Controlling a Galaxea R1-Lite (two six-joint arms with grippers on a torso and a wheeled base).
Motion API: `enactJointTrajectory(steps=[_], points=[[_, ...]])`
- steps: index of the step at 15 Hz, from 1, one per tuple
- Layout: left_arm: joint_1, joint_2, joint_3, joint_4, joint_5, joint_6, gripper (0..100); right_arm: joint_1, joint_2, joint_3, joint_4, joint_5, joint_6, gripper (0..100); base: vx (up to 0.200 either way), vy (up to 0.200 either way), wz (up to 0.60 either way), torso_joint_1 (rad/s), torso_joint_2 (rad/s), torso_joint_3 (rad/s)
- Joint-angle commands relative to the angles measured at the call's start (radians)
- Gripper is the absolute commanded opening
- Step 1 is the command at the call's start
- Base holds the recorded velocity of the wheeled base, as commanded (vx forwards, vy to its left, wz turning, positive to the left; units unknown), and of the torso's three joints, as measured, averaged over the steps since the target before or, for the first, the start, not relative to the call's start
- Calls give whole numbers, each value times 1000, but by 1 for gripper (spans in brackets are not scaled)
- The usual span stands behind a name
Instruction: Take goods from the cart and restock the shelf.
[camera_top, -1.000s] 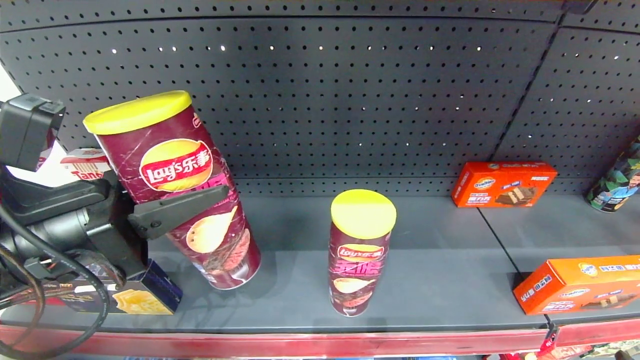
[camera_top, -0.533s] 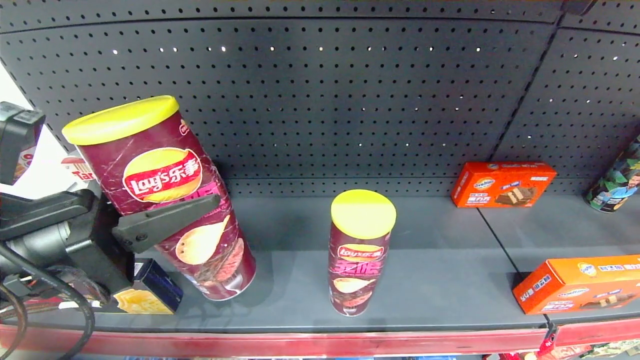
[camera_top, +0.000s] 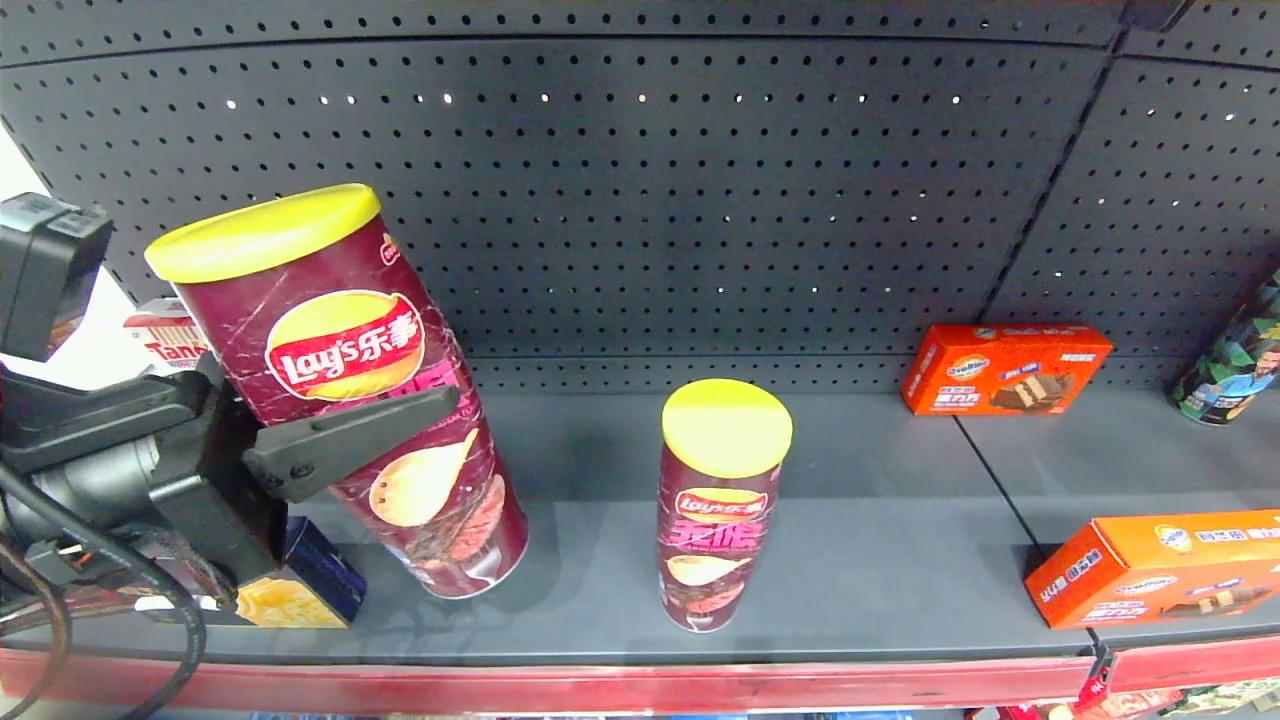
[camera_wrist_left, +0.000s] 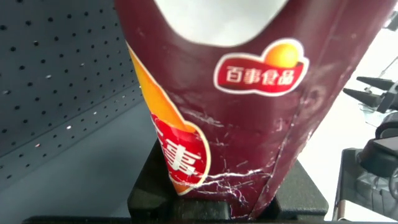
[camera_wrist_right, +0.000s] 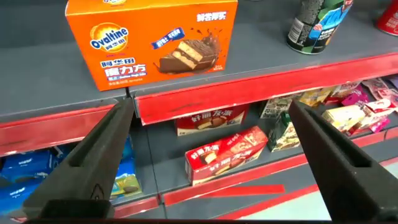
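head view, a dark grey shop shelf (camera_top: 880, 520) with a red front edge and a perforated back panel (camera_top: 700, 200). at the left of the frame the left end effector (camera_top: 380, 430) is clenched around a tall maroon chip can (camera_top: 340, 350) with a yellow lid. one black finger lies across the can's front at mid height. the can is tilted, its lid leaning toward the upper left. its base is low over the shelf, at the lower left of centre; whether it touches the shelf cannot be told.

a second, matching chip can (camera_top: 722, 500) stands upright on the shelf at centre frame, well apart from the held one. a dark blue box (camera_top: 300, 590) lies at the lower left, just beside the held can's base. at the right, one orange box (camera_top: 1005, 367) lies near the back panel and another orange box (camera_top: 1160, 565) lies near the front edge. a patterned can (camera_top: 1235, 365) stands at the far right edge.

right wrist view, the right end effector (camera_wrist_right: 211, 107) is released, its two fingers spread wide with nothing between them, in front of the shelf's red edge.
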Motion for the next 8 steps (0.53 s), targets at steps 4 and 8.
enactJointTrajectory(steps=[4, 8], points=[[-52, 110, -52, 14, 6, 49, 0, -1, 2, 2, 0, 0, 1, 100, 0, 0, 0, 0, 0, 0], [-110, 157, -55, 47, 12, 78, 0, -1, 2, 2, 0, 0, 1, 100, 0, 0, 0, 0, 0, 0]])
